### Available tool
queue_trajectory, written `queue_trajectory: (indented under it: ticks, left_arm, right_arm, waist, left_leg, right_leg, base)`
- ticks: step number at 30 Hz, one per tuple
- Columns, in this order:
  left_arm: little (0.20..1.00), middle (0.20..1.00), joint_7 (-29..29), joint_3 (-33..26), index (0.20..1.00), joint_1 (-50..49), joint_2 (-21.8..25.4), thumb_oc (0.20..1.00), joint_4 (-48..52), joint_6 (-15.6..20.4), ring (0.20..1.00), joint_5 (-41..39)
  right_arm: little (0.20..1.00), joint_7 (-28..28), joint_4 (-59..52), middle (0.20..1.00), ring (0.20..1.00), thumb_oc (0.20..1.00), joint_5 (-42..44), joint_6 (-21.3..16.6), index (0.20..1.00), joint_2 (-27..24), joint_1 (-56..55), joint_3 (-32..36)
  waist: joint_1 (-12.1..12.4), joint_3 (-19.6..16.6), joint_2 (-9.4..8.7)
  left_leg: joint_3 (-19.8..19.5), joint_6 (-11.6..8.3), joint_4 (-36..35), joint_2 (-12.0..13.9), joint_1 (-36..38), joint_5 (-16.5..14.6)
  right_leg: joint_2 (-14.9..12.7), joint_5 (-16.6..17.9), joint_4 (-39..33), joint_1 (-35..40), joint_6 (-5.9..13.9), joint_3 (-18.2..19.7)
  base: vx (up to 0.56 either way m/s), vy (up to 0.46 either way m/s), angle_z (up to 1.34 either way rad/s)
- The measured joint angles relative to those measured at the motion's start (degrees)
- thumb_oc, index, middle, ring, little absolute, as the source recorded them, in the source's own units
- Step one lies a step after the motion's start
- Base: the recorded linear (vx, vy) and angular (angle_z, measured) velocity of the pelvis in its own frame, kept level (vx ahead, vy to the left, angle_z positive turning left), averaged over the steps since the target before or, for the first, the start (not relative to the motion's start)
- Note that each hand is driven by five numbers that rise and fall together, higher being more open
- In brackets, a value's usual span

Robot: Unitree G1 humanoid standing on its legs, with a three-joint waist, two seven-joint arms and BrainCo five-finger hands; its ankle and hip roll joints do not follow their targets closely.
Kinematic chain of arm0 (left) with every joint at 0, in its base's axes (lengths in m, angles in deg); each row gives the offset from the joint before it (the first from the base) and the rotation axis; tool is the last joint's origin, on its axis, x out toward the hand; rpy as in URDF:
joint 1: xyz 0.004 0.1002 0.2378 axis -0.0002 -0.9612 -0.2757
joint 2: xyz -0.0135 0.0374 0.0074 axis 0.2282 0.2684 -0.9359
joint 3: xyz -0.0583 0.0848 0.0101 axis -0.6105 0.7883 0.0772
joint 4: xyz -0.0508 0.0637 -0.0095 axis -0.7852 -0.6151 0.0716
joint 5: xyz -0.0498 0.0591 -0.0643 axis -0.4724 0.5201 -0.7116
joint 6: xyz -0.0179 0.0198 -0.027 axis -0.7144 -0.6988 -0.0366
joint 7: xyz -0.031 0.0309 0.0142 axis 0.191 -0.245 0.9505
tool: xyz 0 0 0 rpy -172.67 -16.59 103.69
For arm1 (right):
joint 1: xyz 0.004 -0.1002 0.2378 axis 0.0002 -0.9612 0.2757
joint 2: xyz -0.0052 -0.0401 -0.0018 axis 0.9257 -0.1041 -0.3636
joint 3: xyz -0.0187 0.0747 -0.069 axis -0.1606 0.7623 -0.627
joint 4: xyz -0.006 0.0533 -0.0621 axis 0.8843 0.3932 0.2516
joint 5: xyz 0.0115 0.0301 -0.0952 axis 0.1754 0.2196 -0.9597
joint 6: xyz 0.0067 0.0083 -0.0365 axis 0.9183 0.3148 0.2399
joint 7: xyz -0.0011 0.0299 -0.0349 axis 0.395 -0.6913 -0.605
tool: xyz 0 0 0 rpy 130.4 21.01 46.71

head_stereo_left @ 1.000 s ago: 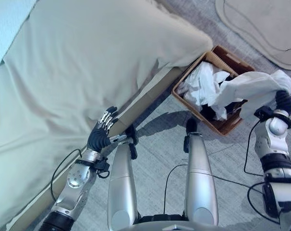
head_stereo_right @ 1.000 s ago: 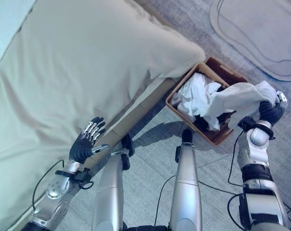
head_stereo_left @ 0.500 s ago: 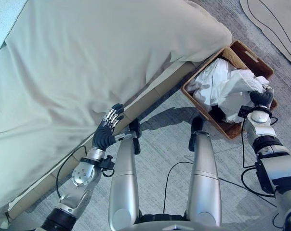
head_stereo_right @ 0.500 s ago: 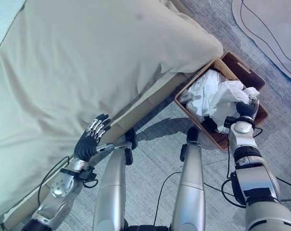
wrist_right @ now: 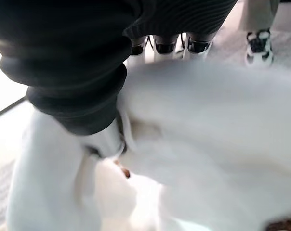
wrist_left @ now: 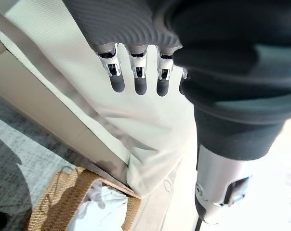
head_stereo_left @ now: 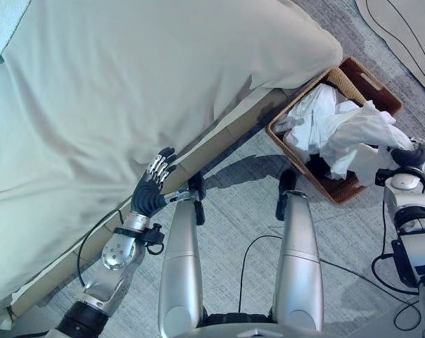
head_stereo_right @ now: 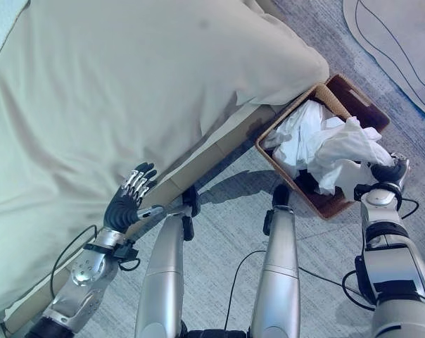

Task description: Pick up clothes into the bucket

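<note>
Beside one basket (head_stereo_left: pixel 354 72), one white garment (head_stereo_left: pixel 360 134), right robot hand (head_stereo_left: pixel 412 156).

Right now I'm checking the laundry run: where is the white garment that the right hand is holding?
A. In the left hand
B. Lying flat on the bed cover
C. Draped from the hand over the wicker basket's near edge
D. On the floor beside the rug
C: the white garment stretches from the right hand across the rim of the wicker basket, where other white clothes lie.

Left robot hand (head_stereo_left: pixel 150 191) open, raised.
</note>
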Motion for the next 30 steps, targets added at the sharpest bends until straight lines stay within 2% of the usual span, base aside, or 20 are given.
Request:
queue_trajectory:
  ticks: [9,13,14,15,17,21,24,26,28,30]
  left_arm:
    - [1.000,1.000,0.07,-0.13,1.000,1.24,-0.05,1.000,-0.07,0.00,1.000,0.05]
    - [1.000,1.000,0.30,-0.15,1.000,1.48,-0.45,1.000,-0.40,0.04,1.000,0.44]
    - [1.000,1.000,0.35,-0.13,1.000,1.59,-0.84,1.000,-0.43,0.05,1.000,0.55]
    - [1.000,1.000,0.42,-0.14,1.000,1.79,-0.92,1.000,-0.54,0.16,1.000,0.56]
    - [1.000,1.000,0.43,-0.42,1.000,2.20,-1.80,1.000,-0.82,0.14,1.000,0.56]
    - [1.000,1.000,0.53,-0.52,1.000,2.66,-3.20,1.000,-2.89,0.13,1.000,0.56]
    - [1.000,1.000,0.56,-0.65,1.000,2.79,-4.26,1.000,-4.99,0.13,1.000,0.57]
    - [1.000,1.000,0.52,-0.95,1.000,1.41,-5.01,1.000,-6.29,0.15,1.000,0.56]
    - [1.000,1.000,0.48,-2.17,1.000,-0.41,-5.48,1.000,-6.85,0.24,1.000,0.56]
    - [1.000,1.000,0.59,-2.68,1.000,-0.82,-6.18,1.000,-7.81,0.19,1.000,0.57]
  right_arm:
    - [1.000,0.72,-3.48,1.000,1.000,1.000,-6.66,0.64,1.000,1.46,-2.34,-4.54]
    - [1.000,1.13,-3.90,1.000,1.000,1.000,-7.60,0.72,1.000,6.50,-5.34,-4.51]
    - [1.000,1.48,-3.92,1.000,1.000,1.000,-8.07,0.73,1.000,8.25,-6.51,-4.75]
    - [1.000,1.56,-3.89,1.000,1.000,1.000,-8.15,0.74,1.000,8.87,-7.29,-4.69]
    - [1.000,1.63,-4.04,1.000,1.000,1.000,-8.15,0.79,1.000,10.53,-8.77,-4.43]
    - [1.000,1.72,-5.55,1.000,1.000,1.000,-7.87,0.75,1.000,12.66,-13.01,-2.89]
    - [1.000,1.72,-11.80,1.000,1.000,1.000,-6.35,0.54,1.000,14.12,-17.16,-0.60]
    - [1.000,1.57,-19.29,1.000,1.000,1.000,-4.53,-0.55,1.000,15.63,-22.45,1.29]
    - [1.000,1.52,-26.22,1.000,1.000,1.000,-3.29,-1.99,1.000,17.46,-26.07,2.41]
    - [1.000,1.53,-33.27,1.000,1.000,1.000,-2.91,-2.57,1.000,17.84,-29.89,3.15]
  waist:
    - [0.08,-0.07,0.03]
    - [-0.05,-0.73,-0.01]
    - [-0.12,-2.06,-0.03]
    - [-0.06,-2.31,-0.09]
    - [-0.16,-2.67,-0.35]
    - [-0.28,-4.09,-0.69]
    - [-0.17,-4.85,-1.37]
    - [-0.73,-6.60,-2.10]
    - [-1.23,-8.57,-3.10]
    - [-1.54,-9.17,-3.47]
  left_leg:
    - [-0.03,0.02,-0.13,0.01,1.52,-0.01]
    - [-0.09,0.29,-2.66,0.09,5.20,0.27]
    - [-0.07,0.21,-4.18,0.11,5.72,-0.11]
    - [-0.12,0.54,-4.82,0.07,6.08,1.35]
    - [-0.12,1.05,-7.00,-0.07,7.69,2.02]
    - [-0.22,0.43,-10.25,-0.26,11.70,3.23]
    - [-0.56,0.85,-13.27,-0.33,16.47,3.60]
    - [-0.78,0.97,-16.52,-0.32,19.85,4.06]
    - [-1.13,1.69,-20.33,-0.26,22.52,5.48]
    - [-1.95,1.35,-24.55,-0.16,26.06,7.44]
  right_leg:
    - [0.00,0.03,-0.16,1.73,0.01,-0.13]
    - [0.00,0.43,-2.14,5.50,-0.11,-0.86]
    - [0.00,-0.30,-3.55,6.04,-0.03,-1.31]
    - [0.03,1.10,-3.86,6.35,0.09,-1.36]
    - [-0.13,1.51,-5.72,8.13,0.16,-1.94]
    - [-0.61,1.87,-8.43,12.47,0.56,-3.16]
    - [-0.70,1.94,-11.09,17.66,0.64,-4.43]
    - [-0.79,2.03,-13.48,20.98,0.85,-5.39]
    - [-0.76,2.44,-15.98,23.69,1.09,-6.78]
    - [-0.76,3.05,-18.63,27.43,1.39,-8.48]
  base:
    - [0.00,0.001,0.00]
    - [-0.02,0.012,0.02]
    - [0.01,0.009,0.04]
    - [-0.06,0.012,0.08]
    - [0.02,-0.009,0.09]
    - [0.05,-0.013,0.08]
    - [0.08,-0.048,0.10]
    - [0.04,-0.042,0.10]
    - [0.06,-0.046,0.16]
    - [0.07,-0.045,0.25]
